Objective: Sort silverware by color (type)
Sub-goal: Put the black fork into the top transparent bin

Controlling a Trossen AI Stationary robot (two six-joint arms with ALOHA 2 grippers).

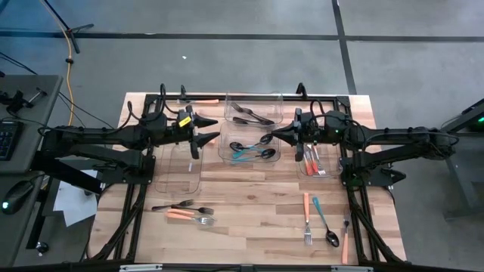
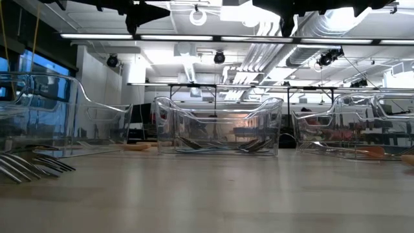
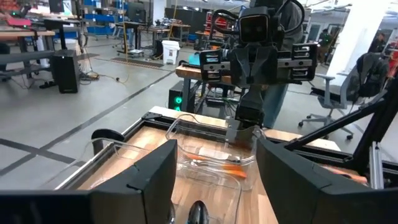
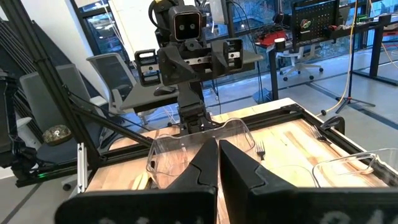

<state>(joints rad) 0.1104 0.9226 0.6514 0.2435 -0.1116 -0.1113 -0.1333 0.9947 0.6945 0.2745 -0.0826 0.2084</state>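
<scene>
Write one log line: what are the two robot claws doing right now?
left claw: open, above the table beside the middle bin, holding nothing | right claw: shut, empty, at that bin's other side | loose silverware on the table

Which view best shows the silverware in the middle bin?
The high view: looking straight down, it shows the spoons, black and teal, inside the middle bin. The low view shows them only as dim shapes through the clear wall. The left wrist view catches one spoon bowl; the right wrist view shows none.

You've got silverware (image 1: 252,148) all over: black forks and spoons in the middle bins, orange pieces right, loose clusters lying flat up front.
</scene>
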